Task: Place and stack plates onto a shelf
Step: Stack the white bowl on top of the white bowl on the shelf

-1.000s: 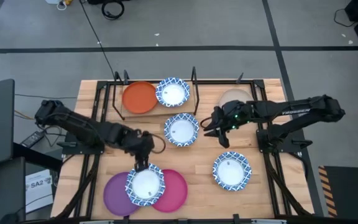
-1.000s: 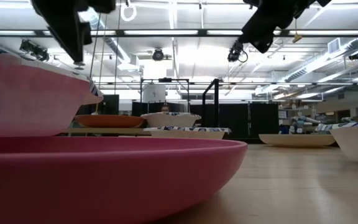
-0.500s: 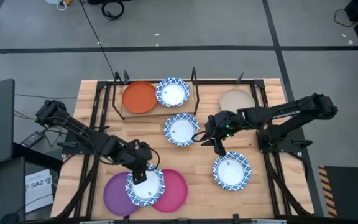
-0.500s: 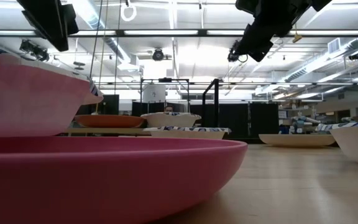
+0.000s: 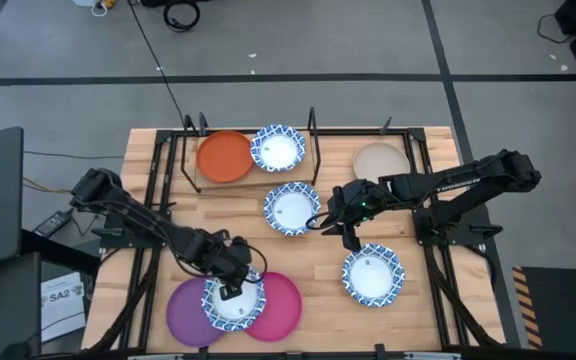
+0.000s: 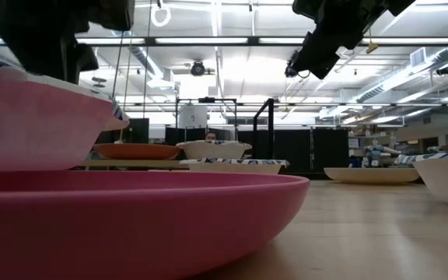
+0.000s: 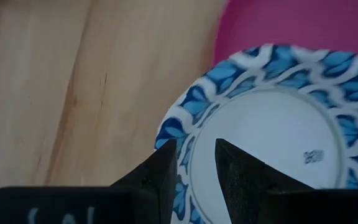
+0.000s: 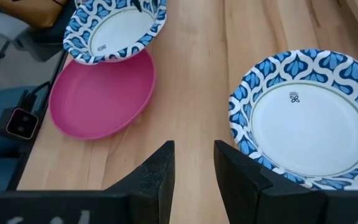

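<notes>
Down goes the left gripper (image 5: 233, 291) onto the round blue-and-white patterned plate (image 5: 234, 298), fingers narrowly parted astride its twelve-o'clock rim; right gripper (image 5: 349, 240) hovers, slightly parted, empty.

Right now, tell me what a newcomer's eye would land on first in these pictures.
Bright plates scattered over the wooden table: an orange plate and a blue-and-white plate sit side by side on the shelf at the far edge. Near the front edge, the left tool is low over a patterned plate lying across the purple plate and pink plate.
</notes>
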